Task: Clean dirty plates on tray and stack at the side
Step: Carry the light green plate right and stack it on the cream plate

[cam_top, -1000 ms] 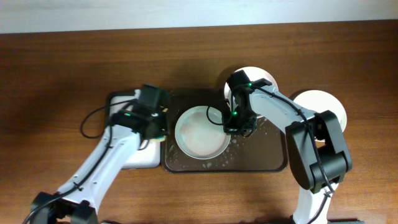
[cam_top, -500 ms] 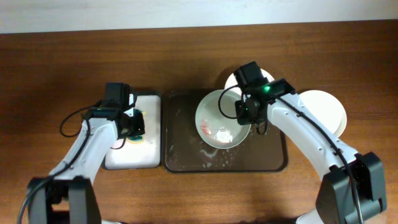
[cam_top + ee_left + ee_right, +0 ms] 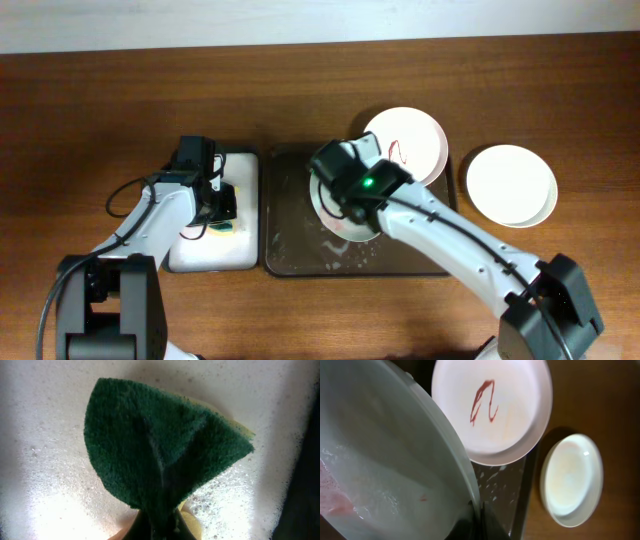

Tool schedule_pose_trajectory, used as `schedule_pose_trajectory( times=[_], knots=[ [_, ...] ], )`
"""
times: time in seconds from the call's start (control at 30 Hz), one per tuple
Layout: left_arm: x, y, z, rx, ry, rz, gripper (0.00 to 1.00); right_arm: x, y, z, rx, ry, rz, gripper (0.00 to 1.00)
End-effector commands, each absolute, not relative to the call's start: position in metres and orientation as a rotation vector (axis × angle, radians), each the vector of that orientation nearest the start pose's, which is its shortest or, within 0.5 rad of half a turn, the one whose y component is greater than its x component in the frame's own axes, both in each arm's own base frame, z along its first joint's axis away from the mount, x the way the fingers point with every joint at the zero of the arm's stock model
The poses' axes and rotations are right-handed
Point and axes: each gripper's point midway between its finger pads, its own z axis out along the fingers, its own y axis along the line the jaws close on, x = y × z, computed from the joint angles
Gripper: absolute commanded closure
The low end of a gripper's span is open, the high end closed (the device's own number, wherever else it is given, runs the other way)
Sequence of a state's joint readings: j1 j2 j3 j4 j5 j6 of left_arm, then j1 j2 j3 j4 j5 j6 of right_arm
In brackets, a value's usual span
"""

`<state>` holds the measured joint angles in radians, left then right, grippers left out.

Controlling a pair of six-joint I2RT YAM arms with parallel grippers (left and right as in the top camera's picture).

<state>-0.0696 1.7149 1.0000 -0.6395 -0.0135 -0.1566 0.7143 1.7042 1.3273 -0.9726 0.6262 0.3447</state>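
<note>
My right gripper [image 3: 345, 190] is shut on the rim of a pale mint-green plate [image 3: 340, 222] and holds it tilted over the dark brown tray [image 3: 300, 250]. In the right wrist view [image 3: 477, 515] this plate [image 3: 380, 460] is wet, with faint red traces. A white plate [image 3: 405, 145] with a red scribble lies at the tray's back right, also seen in the right wrist view [image 3: 490, 410]. A pale plate without smears [image 3: 512, 185] lies on the table to the right. My left gripper [image 3: 215, 200] is shut on a green sponge [image 3: 160, 445].
The sponge rests in a small white-inside tray [image 3: 205, 250] left of the brown tray, and its floor is foamy [image 3: 50, 460]. Soapy drops lie on the brown tray floor [image 3: 510, 485]. The wooden table [image 3: 100, 100] surrounds everything.
The left gripper went back with the sponge from the brown tray to the small white tray. The right gripper lifted the mint plate and tilted it.
</note>
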Motion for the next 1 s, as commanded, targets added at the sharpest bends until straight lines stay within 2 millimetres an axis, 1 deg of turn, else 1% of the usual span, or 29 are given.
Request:
schedule_pose_trajectory(
  times=[0.0, 0.13, 0.27, 0.4, 0.43, 0.63, 0.7, 0.73, 0.77, 0.83, 0.9, 0.97],
  knots=[
    [0.333, -0.022, 0.016, -0.11, 2.932, -0.027, 1.0, 0.334, 0.158, 0.161, -0.353, 2.374, -0.71, 0.96],
    [0.333, -0.022, 0.016, -0.11, 2.932, -0.028, 1.0, 0.33, 0.172, 0.185, -0.377, 2.199, -0.814, 0.96],
    [0.335, -0.022, 0.016, -0.109, 2.925, -0.028, 1.0, 0.321, 0.188, 0.201, -0.419, 2.082, -0.856, 0.96],
    [0.335, -0.022, 0.016, -0.109, 2.924, -0.029, 1.0, 0.317, 0.196, 0.217, -0.419, 1.977, -0.899, 0.96],
    [0.335, -0.022, 0.016, -0.109, 2.924, -0.029, 1.0, 0.316, 0.197, 0.22, -0.414, 1.959, -0.906, 0.96],
    [0.335, -0.022, 0.016, -0.109, 2.924, -0.029, 1.0, 0.318, 0.198, 0.22, -0.387, 1.962, -0.883, 0.96],
    [0.335, -0.022, 0.016, -0.109, 2.924, -0.029, 1.0, 0.321, 0.194, 0.213, -0.336, 2.007, -0.836, 0.96],
    [0.335, -0.022, 0.016, -0.109, 2.925, -0.029, 1.0, 0.324, 0.192, 0.207, -0.309, 2.051, -0.8, 0.96],
    [0.335, -0.022, 0.016, -0.109, 2.925, -0.028, 1.0, 0.326, 0.189, 0.199, -0.285, 2.103, -0.762, 0.96],
    [0.335, -0.022, 0.016, -0.109, 2.925, -0.028, 1.0, 0.333, 0.175, 0.179, -0.19, 2.242, -0.662, 0.96],
    [0.335, -0.022, 0.016, -0.109, 2.925, -0.029, 1.0, 0.34, 0.154, 0.171, -0.047, 2.34, -0.578, 0.96],
    [0.335, -0.022, 0.016, -0.109, 2.925, -0.029, 1.0, 0.348, 0.127, 0.17, 0.124, 2.414, -0.479, 0.96]
  ],
)
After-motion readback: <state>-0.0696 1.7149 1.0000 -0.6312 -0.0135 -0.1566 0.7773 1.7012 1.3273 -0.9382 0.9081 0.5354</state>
